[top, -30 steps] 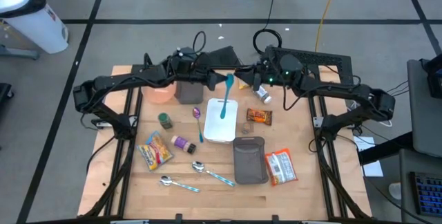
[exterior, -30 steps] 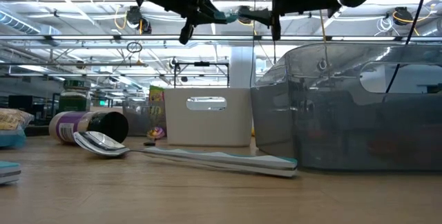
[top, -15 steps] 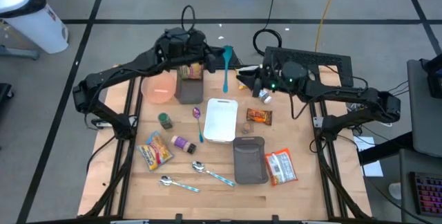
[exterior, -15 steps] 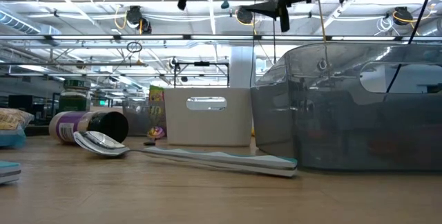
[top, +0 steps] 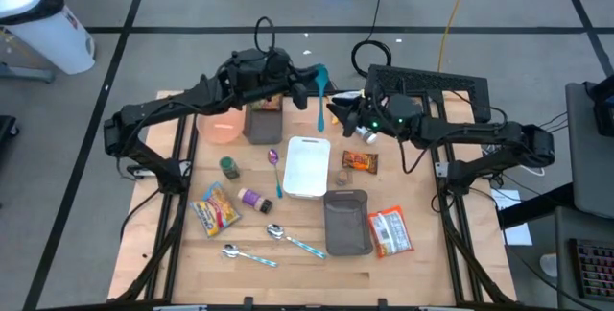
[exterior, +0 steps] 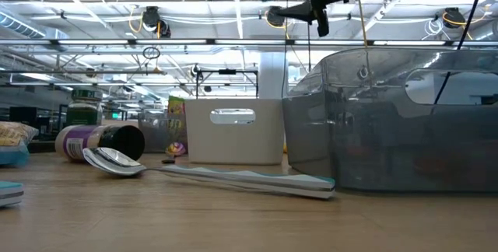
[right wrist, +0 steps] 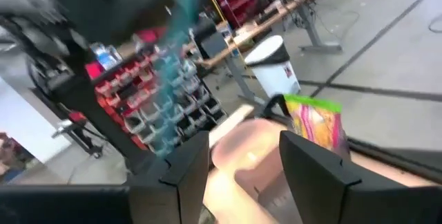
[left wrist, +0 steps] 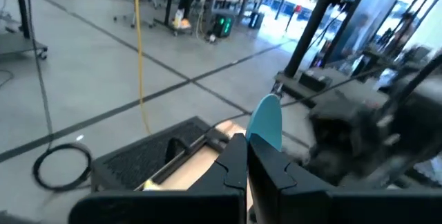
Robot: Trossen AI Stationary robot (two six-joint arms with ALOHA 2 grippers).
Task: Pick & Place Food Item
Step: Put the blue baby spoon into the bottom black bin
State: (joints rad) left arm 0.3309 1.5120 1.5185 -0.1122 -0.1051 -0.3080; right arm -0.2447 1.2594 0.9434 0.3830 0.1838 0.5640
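Note:
My left gripper [top: 309, 83] hangs high over the table's far middle, shut on a teal utensil [top: 319, 105]. Facing it from the right, my right gripper [top: 335, 115] stands open and holds nothing; the utensil [right wrist: 181, 6] shows blurred ahead of its fingers. On the table lie an orange snack bar [top: 360, 161], a yellow chip bag [top: 217, 209], a red-white bag [top: 389, 232], a small bottle [top: 366, 133], a purple can [top: 254, 199] and a green jar [top: 229, 167]. My left gripper pinches the teal utensil between its two shut fingers just below its broad end [left wrist: 265, 124], which sticks out past the fingertips. The fingers come level from the table's left and lie across the utensil. The utensil is lifted clear, its handle [top: 319, 124] reaching toward the near edge.
A white container [top: 308, 169] and a grey container [top: 346, 223] stand mid-table. A pink bowl [top: 221, 126] and a grey box [top: 262, 125] holding a snack bag sit at the far left. Spoons [top: 293, 240] lie near the front. A black frame [top: 432, 85] stands at the far right.
My left gripper has risen and gone toward the far edge with the teal utensil, rolling as it went; the utensil has left the space over the white container and hangs higher. My right gripper has swung a little toward the near edge and stays open.

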